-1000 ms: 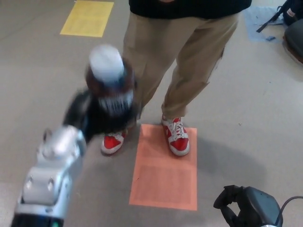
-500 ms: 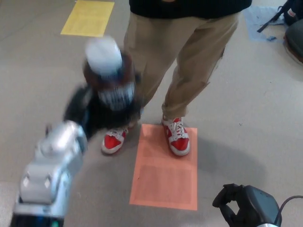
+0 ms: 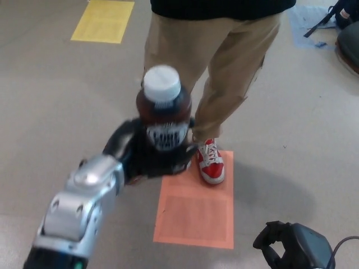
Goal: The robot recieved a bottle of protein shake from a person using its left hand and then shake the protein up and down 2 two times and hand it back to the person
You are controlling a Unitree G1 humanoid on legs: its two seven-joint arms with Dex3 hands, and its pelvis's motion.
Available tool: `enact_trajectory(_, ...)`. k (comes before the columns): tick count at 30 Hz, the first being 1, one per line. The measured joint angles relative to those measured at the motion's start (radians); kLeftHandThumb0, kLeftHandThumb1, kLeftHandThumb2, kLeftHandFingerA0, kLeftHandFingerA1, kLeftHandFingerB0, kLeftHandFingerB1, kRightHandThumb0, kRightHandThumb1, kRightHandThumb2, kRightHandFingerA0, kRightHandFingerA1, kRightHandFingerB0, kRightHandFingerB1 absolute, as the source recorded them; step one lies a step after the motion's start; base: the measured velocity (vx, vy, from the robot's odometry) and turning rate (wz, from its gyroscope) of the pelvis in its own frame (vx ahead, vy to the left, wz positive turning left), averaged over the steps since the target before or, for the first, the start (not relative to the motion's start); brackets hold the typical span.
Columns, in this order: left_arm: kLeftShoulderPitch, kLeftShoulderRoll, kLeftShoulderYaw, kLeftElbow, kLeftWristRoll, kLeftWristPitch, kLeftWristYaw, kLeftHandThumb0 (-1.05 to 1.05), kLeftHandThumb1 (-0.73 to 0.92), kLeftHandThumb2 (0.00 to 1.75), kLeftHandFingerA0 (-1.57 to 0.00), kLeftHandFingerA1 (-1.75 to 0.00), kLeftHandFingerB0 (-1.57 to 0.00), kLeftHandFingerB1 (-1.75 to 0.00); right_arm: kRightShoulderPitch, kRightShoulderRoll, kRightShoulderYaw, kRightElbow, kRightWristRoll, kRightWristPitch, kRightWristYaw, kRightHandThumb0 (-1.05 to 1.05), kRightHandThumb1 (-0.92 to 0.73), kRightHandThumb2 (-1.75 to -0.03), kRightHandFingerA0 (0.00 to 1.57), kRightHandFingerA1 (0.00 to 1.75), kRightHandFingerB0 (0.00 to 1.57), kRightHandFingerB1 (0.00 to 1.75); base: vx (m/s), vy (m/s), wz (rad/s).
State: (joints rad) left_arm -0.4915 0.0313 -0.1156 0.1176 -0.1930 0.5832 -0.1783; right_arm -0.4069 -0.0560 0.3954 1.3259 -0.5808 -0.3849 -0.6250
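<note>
1. Near the middle of the scene, the left hand has its black fingers wrapped around the lower half of the bottle, holding it upright above the floor, just in front of the person's legs.
2. At the near right corner the right hand hangs low and holds nothing; its fingers look curled, but whether they are spread or pressed together I cannot tell.
3. The step in hand is judged to be either the up-and-down shake or the hand-back; the picture alone does not settle which.
4. To shake well, keep the grip firm around the body of the bottle, move straight up and down, and keep the cap pointing up so the bottle cannot slide out of the fingers.
5. To hand it back well, reach toward the person, hold steady, and spread the fingers only once the person's hand has the bottle; no such hand is in view now.
6. The bottle is dark brown and rounded, with a wide white screw cap and a dark label with white lettering, partly covered by the fingers.
7. It sits above the far edge of an orange floor mat, beside a red and white shoe.
</note>
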Motion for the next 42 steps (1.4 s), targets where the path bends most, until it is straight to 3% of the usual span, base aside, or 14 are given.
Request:
enact_trajectory(6,-0.192,0.022,-0.024,0.086,0.002,0.089,-0.021,-0.27,0.76,0.62,-1.13,-0.82,-0.67,-0.86,0.002,0.000,0.001,-0.001,-0.001,0.000,-0.002,-0.48,-0.54,-1.06,0.99,1.03,0.94,0.73,0.00,0.000,0.00)
enact_trajectory(8,-0.279,0.043,-0.047,0.138,0.010,0.126,-0.037,-0.24,0.75,0.63,-1.13,-0.79,-0.52,-0.54,0.002,0.000,-0.001,-0.001,0.000,0.000,0.000,-0.48,-0.51,-1.14,1.04,1.04,0.91,0.83,0.00,0.000,0.00)
enact_trajectory(10,-0.365,0.055,-0.058,0.195,0.016,0.159,-0.052,-0.25,0.74,0.61,-1.14,-0.77,-0.42,-0.47,0.001,0.000,-0.006,-0.001,0.001,0.000,0.003,-0.48,-0.52,-1.14,1.04,1.04,0.91,0.83,0.00,0.000,0.00)
enact_trajectory(11,-0.391,0.056,-0.058,0.215,0.017,0.169,-0.057,-0.25,0.75,0.61,-1.16,-0.74,-0.59,-0.55,0.000,0.000,-0.007,-0.001,0.002,0.000,0.005,-0.48,-0.51,-1.15,1.06,1.11,0.91,0.83,0.00,0.000,0.00)
enact_trajectory(25,-0.526,0.056,-0.052,0.341,0.027,0.239,-0.107,-0.24,0.74,0.62,-1.17,-0.77,-0.56,-0.50,-0.001,0.000,-0.012,-0.001,0.002,0.000,0.013,-0.49,-0.52,-1.14,1.04,1.07,0.91,0.82,0.00,0.000,0.00)
enact_trajectory(26,-0.526,0.056,-0.052,0.342,0.028,0.239,-0.108,-0.25,0.77,0.66,-1.12,-0.84,-0.67,-0.88,-0.001,0.000,-0.012,-0.001,0.002,0.000,0.013,-0.48,-0.51,-1.11,1.04,1.05,0.96,0.72,0.00,0.000,0.00)
enact_trajectory(29,-0.526,0.057,-0.054,0.338,0.035,0.239,-0.108,-0.22,0.78,0.69,-1.10,-0.85,-0.70,-0.96,0.004,0.000,-0.012,-0.001,0.002,-0.002,0.017,-0.48,-0.50,-1.14,1.03,1.02,0.91,0.82,0.00,0.000,0.00)
enact_trajectory(30,-0.526,0.057,-0.055,0.334,0.038,0.239,-0.108,-0.22,0.79,0.65,-1.11,-0.83,-0.66,-0.77,0.006,0.000,-0.012,0.000,0.002,-0.002,0.018,-0.48,-0.51,-1.14,1.04,1.03,0.90,0.82,0.00,0.000,0.00)
enact_trajectory(32,-0.523,0.057,-0.053,0.323,0.043,0.239,-0.107,-0.21,0.82,0.64,-1.10,-0.87,-0.70,-0.91,0.011,0.000,-0.011,0.000,0.002,-0.002,0.020,-0.49,-0.50,-1.14,1.02,1.01,0.90,0.82,0.00,0.000,0.00)
enact_trajectory(33,-0.521,0.057,-0.051,0.318,0.046,0.239,-0.106,-0.22,0.80,0.67,-1.09,-0.93,-0.71,-0.89,0.012,0.000,-0.010,0.000,0.001,-0.003,0.022,-0.48,-0.53,-1.08,1.02,0.98,0.94,0.72,0.00,0.000,0.00)
enact_trajectory(37,-0.518,0.053,-0.020,0.312,0.051,0.239,-0.096,-0.25,0.81,0.63,-1.12,-0.87,-0.70,-0.86,0.012,0.000,-0.010,0.000,0.002,-0.003,0.026,-0.48,-0.51,-1.14,1.01,1.02,0.90,0.82,0.00,0.000,0.00)
enact_trajectory(39,-0.518,0.052,-0.012,0.310,0.053,0.239,-0.093,-0.24,0.81,0.63,-1.12,-0.86,-0.70,-0.93,0.012,0.000,-0.010,0.000,0.002,-0.003,0.027,-0.49,-0.54,-1.08,1.01,1.00,0.94,0.73,0.00,0.000,0.00)
enact_trajectory(41,-0.518,0.052,-0.010,0.304,0.056,0.240,-0.088,-0.23,0.80,0.63,-1.12,-0.86,-0.72,-0.89,0.012,0.000,-0.010,0.000,0.001,-0.004,0.027,-0.49,-0.53,-1.07,1.03,0.99,0.95,0.72,0.00,0.000,0.00)
enact_trajectory(42,-0.518,0.052,-0.009,0.300,0.057,0.240,-0.087,-0.24,0.79,0.64,-1.13,-0.81,-0.73,-0.73,0.012,0.000,-0.010,0.000,0.001,-0.004,0.027,-0.49,-0.50,-1.13,1.03,1.01,0.91,0.82,0.00,0.000,0.00)
